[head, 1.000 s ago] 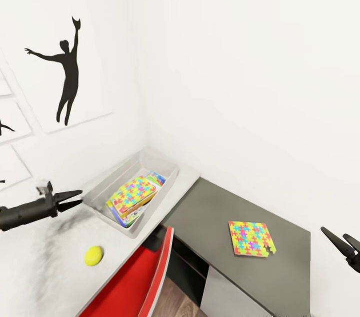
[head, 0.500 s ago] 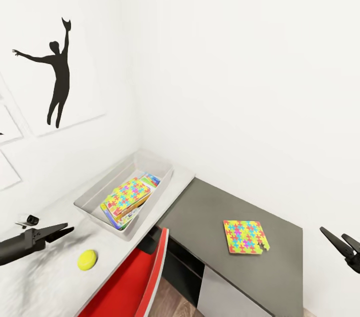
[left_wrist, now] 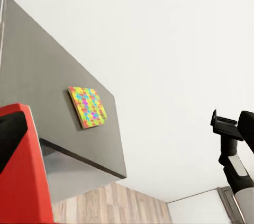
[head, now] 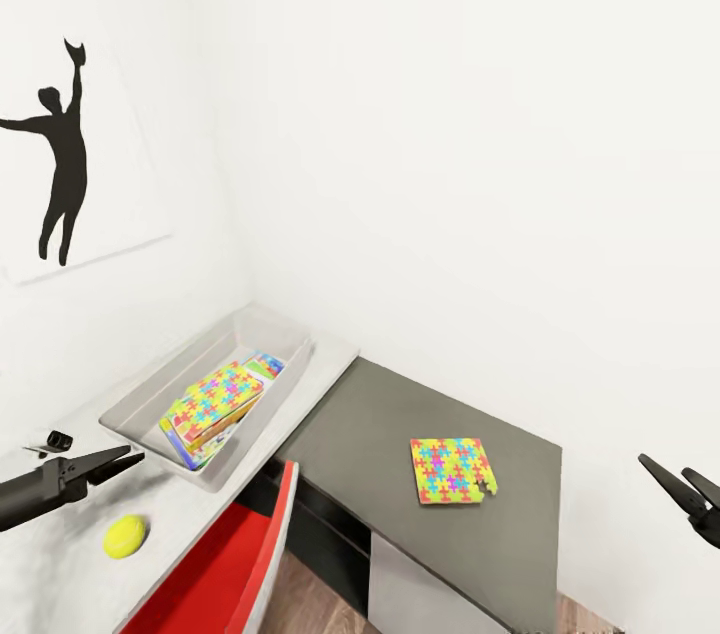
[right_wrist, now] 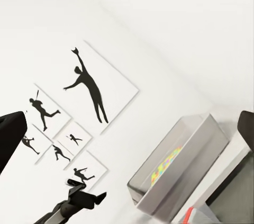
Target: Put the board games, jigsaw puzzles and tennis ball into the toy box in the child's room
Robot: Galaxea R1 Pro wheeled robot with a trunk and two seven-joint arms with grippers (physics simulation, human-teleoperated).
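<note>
The light grey toy box (head: 138, 392) stands on the pale table top (head: 55, 579) in the room's corner. A multicoloured jigsaw puzzle (head: 211, 397) lies inside it on top of flat board games (head: 262, 364). A second jigsaw puzzle (head: 452, 470) rests flat on the table's lower dark grey section (head: 390, 414), and shows in the left wrist view too (left_wrist: 87, 107). The yellow-green tennis ball (head: 125, 535) sits on the pale top near the front edge. Just above and left of the ball, my left gripper (head: 125, 459) hangs open and empty. Far right, my right gripper (head: 690, 489) is open and empty.
A red chair (head: 225, 569) is pushed against the table front between the ball and the dark section. White walls close the corner behind the table. Black sports-silhouette pictures (head: 60, 149) hang on the left wall. Wood-plank floor (head: 310, 599) shows below the table.
The camera has swung right, sliding everything left in the picture. My left gripper has come down from beside the toy box to just above the ball. The right gripper holds its place.
</note>
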